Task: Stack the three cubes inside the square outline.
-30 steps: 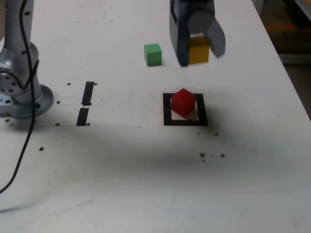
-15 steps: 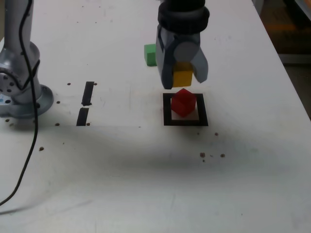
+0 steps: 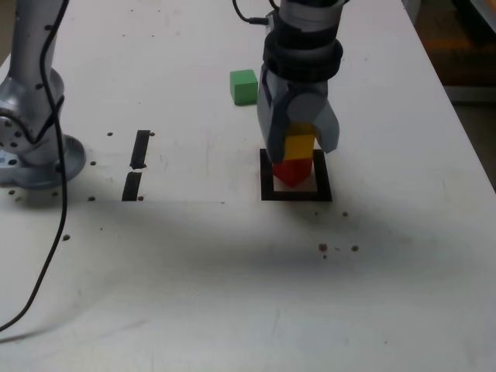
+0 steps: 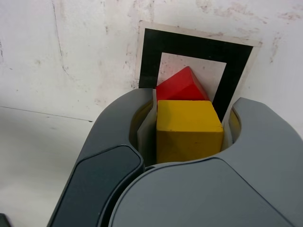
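Right now the gripper [image 3: 298, 147] sits centre-frame in the exterior view, fingers closed around the yellow cube [image 3: 300, 145], which is pinched between the two grey pads (wrist view shows it snug between them, no visible gap on either side). The yellow cube is directly above the red cube [image 3: 292, 171], and the two look to be touching or very nearly so; exact contact is hard to confirm from either view. The red cube lies inside the square outline [image 3: 267, 175], just right of frame centre, rotated so a corner points toward the camera rather than sitting flush with the tape edges. In the wrist view the red cube [image 4: 182, 86] pokes out from behind the yellow cube [image 4: 188, 127] at an angle, so the two blocks are not aligned face to face; the square outline [image 4: 150, 52] frames both. The grip is likely kept so the yellow block can be settled squarely before letting go. The green cube [image 3: 243, 86] rests apart in the upper middle of the exterior view, on the white table [image 3: 232, 294], untouched. Two short black tape strips [image 3: 136, 164] lie centre-left, near the arm base [image 3: 35, 151] at the left edge. Judgement: second block is at placement, third still to fetch; the rotated red base could make the stack sit crooked or slip on release.
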Available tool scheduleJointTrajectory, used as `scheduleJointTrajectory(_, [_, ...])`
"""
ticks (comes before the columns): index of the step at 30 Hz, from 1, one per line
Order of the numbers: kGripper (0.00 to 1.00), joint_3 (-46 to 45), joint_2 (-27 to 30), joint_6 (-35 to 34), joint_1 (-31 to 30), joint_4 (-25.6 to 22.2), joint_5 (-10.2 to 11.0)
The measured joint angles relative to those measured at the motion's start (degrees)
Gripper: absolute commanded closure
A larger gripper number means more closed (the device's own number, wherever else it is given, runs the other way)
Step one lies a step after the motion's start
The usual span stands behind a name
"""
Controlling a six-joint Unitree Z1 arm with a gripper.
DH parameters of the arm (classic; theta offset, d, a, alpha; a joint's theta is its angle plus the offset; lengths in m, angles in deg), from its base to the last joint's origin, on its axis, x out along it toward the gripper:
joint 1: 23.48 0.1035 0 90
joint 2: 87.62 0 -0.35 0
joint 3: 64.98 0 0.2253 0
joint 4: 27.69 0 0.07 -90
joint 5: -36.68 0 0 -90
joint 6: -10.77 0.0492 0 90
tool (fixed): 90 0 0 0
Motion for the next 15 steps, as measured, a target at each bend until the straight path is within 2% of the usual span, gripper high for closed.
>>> scheduleJointTrajectory(9, [0.77,-1.64,0.00,0.00,0.00,1.81,0.00])
scheduleJointTrajectory(12, [0.71,-1.60,0.00,0.00,0.00,1.85,-0.12])
scheduleJointTrajectory(15, [0.59,-1.51,-0.05,0.00,0.00,1.82,-0.32])
